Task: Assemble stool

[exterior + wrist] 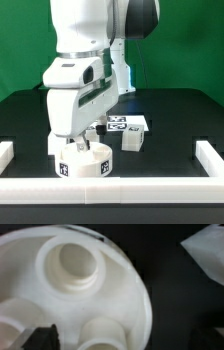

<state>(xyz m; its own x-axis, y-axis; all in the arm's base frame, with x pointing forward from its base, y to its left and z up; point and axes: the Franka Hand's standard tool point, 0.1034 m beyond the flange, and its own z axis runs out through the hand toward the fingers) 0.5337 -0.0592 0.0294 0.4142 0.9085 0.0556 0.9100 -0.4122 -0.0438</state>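
The white round stool seat [84, 161] lies by the front rail with a tag on its side. In the wrist view the seat [40, 286] fills the left and middle of the picture, its underside up, showing a round socket [75, 263] and a second socket [105, 333]. My gripper [71, 142] is down on the seat's top. One black finger [45, 336] shows against the seat; the jaws are open and grip nothing. One tagged white leg stands on the exterior view's right of the seat. The other legs are not clearly visible.
Long white border rails run along the front [150, 187] and up both sides [209, 152] of the black table. A blurred white shape [205, 252] shows beyond the seat's rim in the wrist view.
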